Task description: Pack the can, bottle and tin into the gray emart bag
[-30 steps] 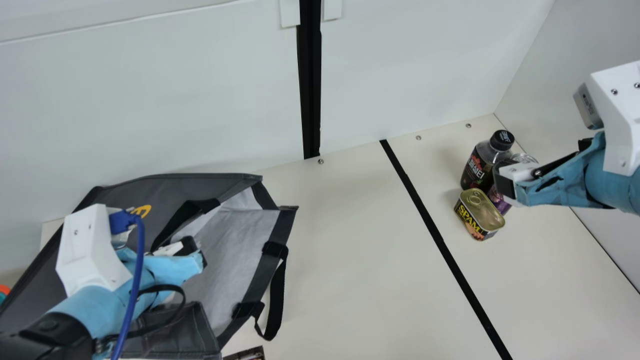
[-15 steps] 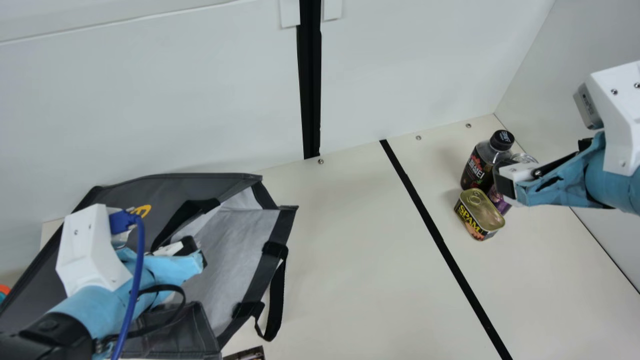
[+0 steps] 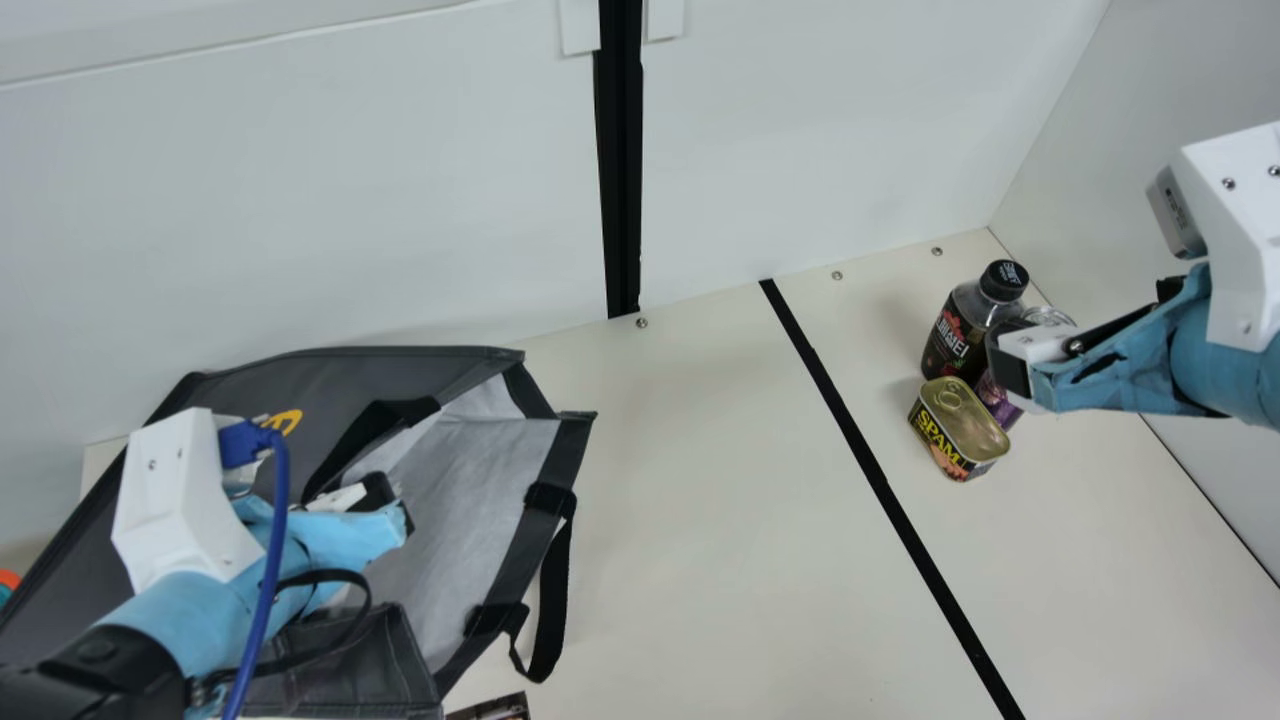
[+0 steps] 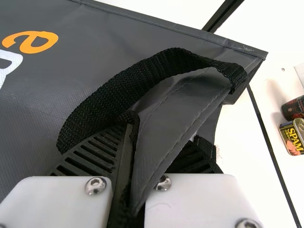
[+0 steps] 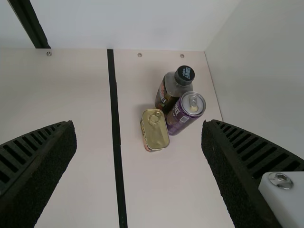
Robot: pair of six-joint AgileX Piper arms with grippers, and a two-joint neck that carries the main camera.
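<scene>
The gray emart bag (image 3: 350, 375) lies on the left with its pale lined mouth facing right. My left gripper (image 3: 392, 506) is at that mouth; in the left wrist view the left gripper (image 4: 151, 147) is shut on the bag's edge (image 4: 166, 137) beside a black strap. My right gripper (image 3: 1008, 350) is above the group on the right, partly covering it. In the right wrist view the right gripper (image 5: 138, 127) is open, nothing held. Below stand the dark-capped bottle (image 5: 165, 97), the purple can (image 5: 178, 115) beside it and the tin (image 5: 156, 130), close together.
A black tape line (image 3: 860, 450) crosses the cream table (image 3: 700, 500) between bag and group. White walls stand behind and at the right. Part of a dark item (image 3: 492, 709) shows at the bottom edge, an orange and teal one (image 3: 8, 580) at the left.
</scene>
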